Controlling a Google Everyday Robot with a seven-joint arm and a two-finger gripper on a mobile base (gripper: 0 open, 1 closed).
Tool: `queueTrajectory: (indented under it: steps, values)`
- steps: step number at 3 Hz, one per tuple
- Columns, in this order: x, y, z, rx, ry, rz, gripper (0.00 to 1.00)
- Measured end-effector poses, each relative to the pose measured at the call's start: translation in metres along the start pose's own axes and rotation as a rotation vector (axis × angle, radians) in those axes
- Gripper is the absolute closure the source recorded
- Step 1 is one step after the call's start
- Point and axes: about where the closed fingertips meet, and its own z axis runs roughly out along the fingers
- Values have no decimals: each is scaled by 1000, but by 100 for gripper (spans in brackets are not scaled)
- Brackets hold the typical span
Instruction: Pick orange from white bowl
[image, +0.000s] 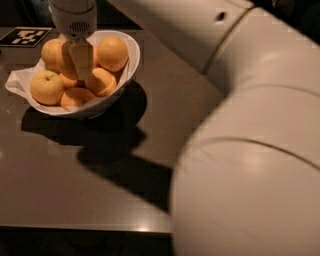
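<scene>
The white bowl (131, 55) stands at the table's back left, lined with white paper and holding several yellow-orange oranges. My gripper (81, 60) hangs down at a slant from its white wrist (74, 17) into the middle of the pile. It is right against one orange (65, 61), which it partly hides. Other oranges lie around it: one at the right (113, 52), one at the front right (102, 81), and one with a stem dimple at the left (47, 87). The orange at my gripper seems to be held.
My arm's big white links (250, 150) fill the right half of the view and hide the table there. A black-and-white marker tag (25, 36) lies at the back left. The grey table's front edge (85, 228) runs along the bottom.
</scene>
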Motion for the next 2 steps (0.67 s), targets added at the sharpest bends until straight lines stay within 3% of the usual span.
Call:
queueTrajectory:
  steps: [1,2]
  values:
    - [2,22,-32,94,-59,16,100]
    - [-4,45,-61,138,-109,-5,100]
